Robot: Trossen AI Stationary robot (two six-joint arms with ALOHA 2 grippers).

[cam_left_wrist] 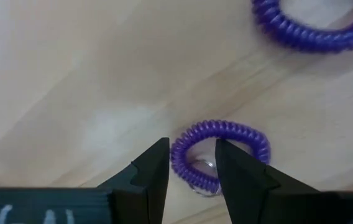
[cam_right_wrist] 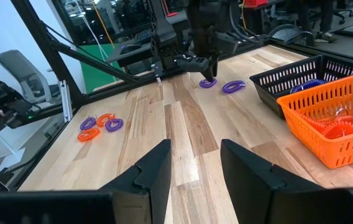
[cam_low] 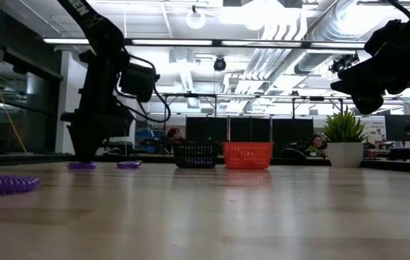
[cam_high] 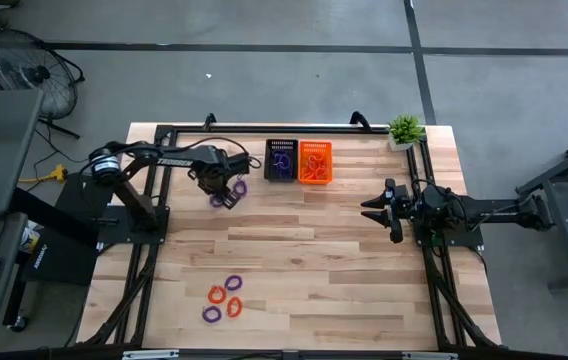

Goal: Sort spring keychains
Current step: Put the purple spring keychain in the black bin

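Table: pale wooden planks with visible grain, framed by dark rails.
Left gripper: upper left of centre in the high view, lowered to the wood; its dark angular fingers stand apart, straddling one side of a purple spring keychain without pinching it.
Second purple keychain: a ribbed plastic coil loop lying flat near the first, at the upper right of the left wrist view.
Loose cluster: purple and orange coiled loops lying close together at lower centre-left of the high view.
Black basket: slotted plastic, rectangular, upper centre, with purple coils inside.
Orange basket: same slotted shape, touching the black one's right side, holding orange coils.
Potted plant: green spiky leaves in a white pot, upper right of the table.
Right gripper: raised at the right, fingers parted, holding nothing.
Left wrist view only: a small metal ring inside the straddled coil.
Low view only: one purple coil large at the left edge; ceiling lights behind.
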